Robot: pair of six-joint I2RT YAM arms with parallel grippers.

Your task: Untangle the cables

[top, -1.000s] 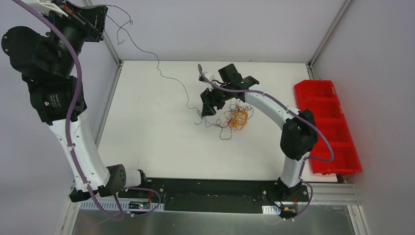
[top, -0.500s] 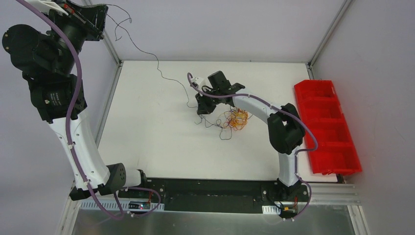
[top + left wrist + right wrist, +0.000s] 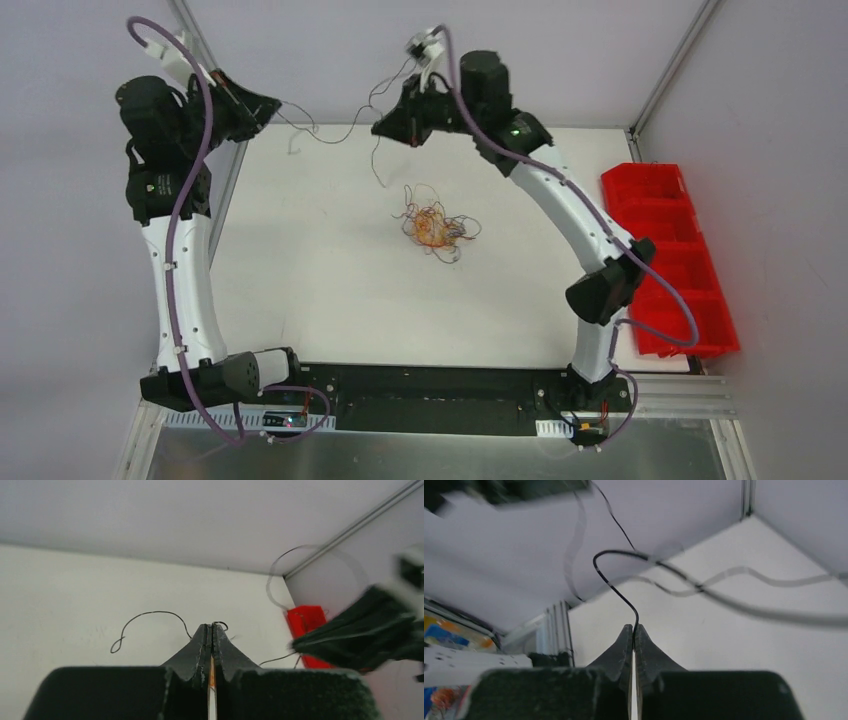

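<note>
Both arms are raised over the far side of the white table (image 3: 300,280), with a single dark strand (image 3: 325,137) slung between them like a slack washing line. The left gripper (image 3: 262,104) has its jaws pressed flat together on one end. Its wrist camera shows the wire curling out from the very tip. The right gripper (image 3: 392,127) likewise pinches the other end between jaws with no gap, the strand rising from its tip in a hooked loop.

The strand's long axis runs side to side across the table, sagging in the middle. A loose tail drops from just beside the right gripper toward the ball of cables (image 3: 433,226). That ball, a knot of orange, red and yellow wire, rests on the table surface well below both grippers, toward the near side of them. It lies much closer to the right gripper than to the left. Whether the tail reaches the ball or hangs just clear of it cannot be told from above.

By the look of it, the dark strand is all but free, and the right arm is the better placed to go back down for the next wire. The red bin (image 3: 670,250) stands apart at the table's right edge.
</note>
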